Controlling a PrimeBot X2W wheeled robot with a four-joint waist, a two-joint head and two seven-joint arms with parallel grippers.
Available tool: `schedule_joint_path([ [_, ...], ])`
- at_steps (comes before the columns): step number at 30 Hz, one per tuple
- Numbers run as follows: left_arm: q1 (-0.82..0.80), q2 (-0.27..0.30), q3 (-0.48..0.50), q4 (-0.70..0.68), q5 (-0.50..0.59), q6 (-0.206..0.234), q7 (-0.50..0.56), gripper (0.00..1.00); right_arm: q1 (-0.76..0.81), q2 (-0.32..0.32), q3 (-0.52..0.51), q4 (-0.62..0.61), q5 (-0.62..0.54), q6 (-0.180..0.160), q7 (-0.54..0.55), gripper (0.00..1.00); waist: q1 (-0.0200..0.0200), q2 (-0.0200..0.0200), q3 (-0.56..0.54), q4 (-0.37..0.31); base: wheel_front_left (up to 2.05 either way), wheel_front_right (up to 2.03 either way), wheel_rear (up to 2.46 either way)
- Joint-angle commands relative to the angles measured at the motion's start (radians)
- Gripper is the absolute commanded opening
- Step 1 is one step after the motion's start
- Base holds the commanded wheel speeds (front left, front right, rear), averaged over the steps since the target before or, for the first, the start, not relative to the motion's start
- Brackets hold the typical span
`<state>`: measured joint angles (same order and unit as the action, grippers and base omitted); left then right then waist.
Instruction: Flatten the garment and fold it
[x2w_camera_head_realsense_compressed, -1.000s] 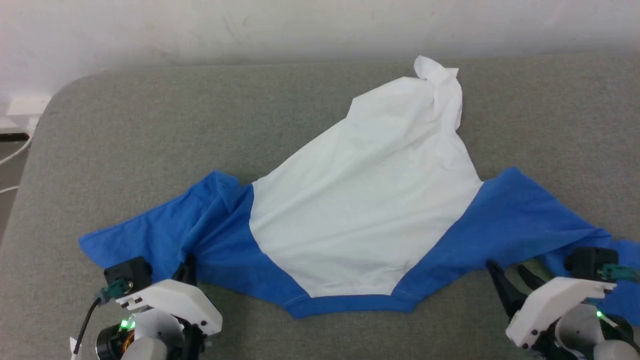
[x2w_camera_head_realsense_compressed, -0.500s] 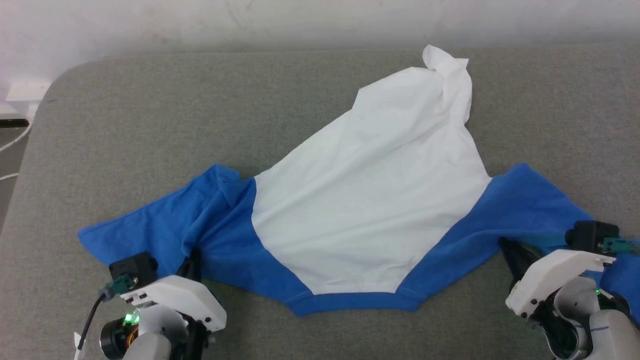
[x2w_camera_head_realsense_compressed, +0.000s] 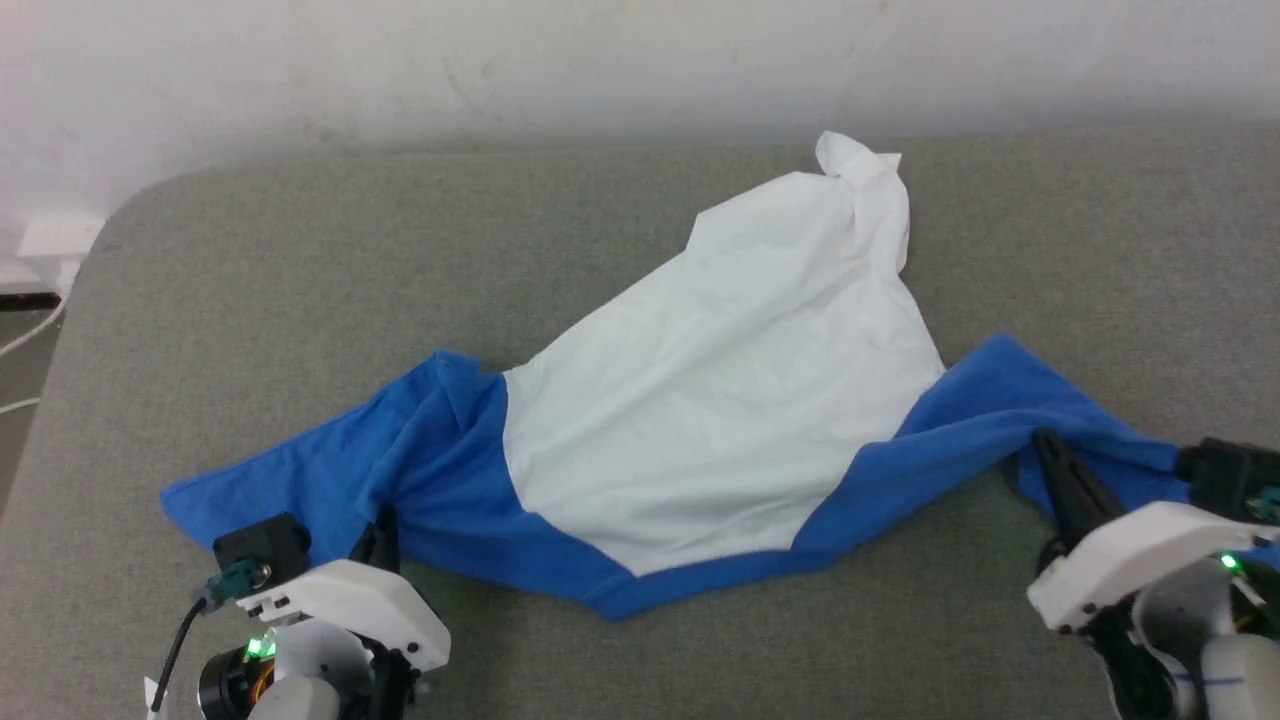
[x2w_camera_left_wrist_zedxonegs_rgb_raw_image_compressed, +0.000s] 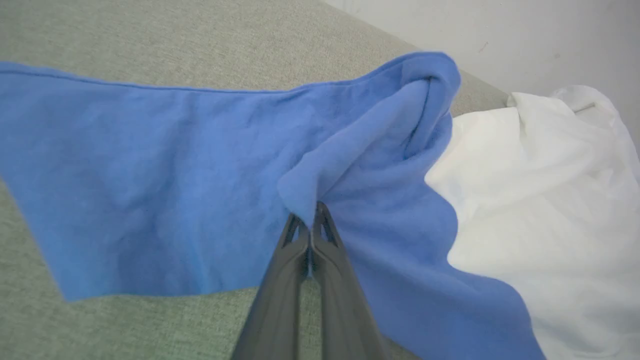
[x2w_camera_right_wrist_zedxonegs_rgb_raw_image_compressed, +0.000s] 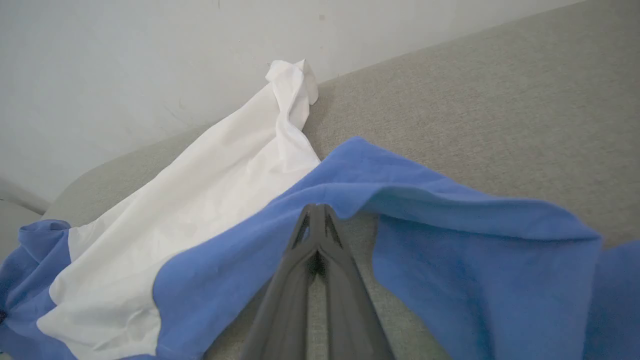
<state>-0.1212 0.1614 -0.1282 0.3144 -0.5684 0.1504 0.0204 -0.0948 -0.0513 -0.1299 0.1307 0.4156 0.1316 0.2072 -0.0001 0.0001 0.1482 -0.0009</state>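
The shirt (x2w_camera_head_realsense_compressed: 720, 400) lay spread on a grey cushion (x2w_camera_head_realsense_compressed: 300, 280), not yet flat. In the head view its white body ran from the centre toward 1 o'clock and ended there in a twisted, crumpled tip. The blue neckband (x2w_camera_head_realsense_compressed: 700, 585) sat at 6 o'clock, nearest you. The left sleeve (x2w_camera_head_realsense_compressed: 300, 480) reached out to 8 o'clock, bunched in folds where it met the white. The right sleeve (x2w_camera_head_realsense_compressed: 1000, 400) reached out to 4 o'clock.

Your left gripper (x2w_camera_head_realsense_compressed: 385, 525) sat at 7 o'clock, jaws closed, pinching a raised fold of the left sleeve, as the left wrist view showed. Your right gripper (x2w_camera_head_realsense_compressed: 1050, 450) sat at 4 o'clock, jaws closed on the near edge of the right sleeve, where the cloth rose in a ridge. A pale wall (x2w_camera_head_realsense_compressed: 600, 60) stood behind the cushion at 12 o'clock.
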Motion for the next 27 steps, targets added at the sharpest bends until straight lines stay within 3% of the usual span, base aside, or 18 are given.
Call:
schedule_joint_path([
  [1, 0.01, 0.005, 0.002, -0.007, -0.006, -0.001, -0.003, 0.0, 0.017, 0.001, -0.007, -0.022, -0.007, -0.001, -0.002, 0.0, 0.0001, -0.0001, -0.015, -0.004, 0.0, 0.0, 0.0],
  [9, 0.018, -0.002, 0.024, -0.135, -0.066, -0.042, -0.016, 0.0, 0.088, 0.001, -0.043, -0.285, -0.038, -0.001, 0.078, 0.0, 0.0001, -0.0001, -0.027, -0.018, 0.0, 0.0, 0.0],
  [16, -0.086, 0.042, 0.023, -0.309, -0.118, -0.105, 0.063, 0.0, -0.053, 0.001, -0.032, -0.413, -0.129, -0.001, 0.205, 0.0, 0.0001, -0.0001, 0.008, -0.025, 0.0, 0.0, 0.0],
  [21, -0.241, 0.084, 0.019, -0.383, -0.153, -0.131, 0.163, 0.0, -0.247, -0.015, 0.0, -0.411, -0.168, -0.001, 0.289, 0.0, 0.0001, -0.0001, 0.067, -0.035, 0.0, 0.0, 0.0],
  [27, -0.489, 0.115, 0.039, -0.375, -0.169, -0.113, 0.246, 0.0, -0.541, -0.092, 0.061, -0.312, -0.18, -0.001, 0.332, 0.0, 0.0001, -0.0001, 0.175, -0.055, 0.0, 0.0, 0.0],
])
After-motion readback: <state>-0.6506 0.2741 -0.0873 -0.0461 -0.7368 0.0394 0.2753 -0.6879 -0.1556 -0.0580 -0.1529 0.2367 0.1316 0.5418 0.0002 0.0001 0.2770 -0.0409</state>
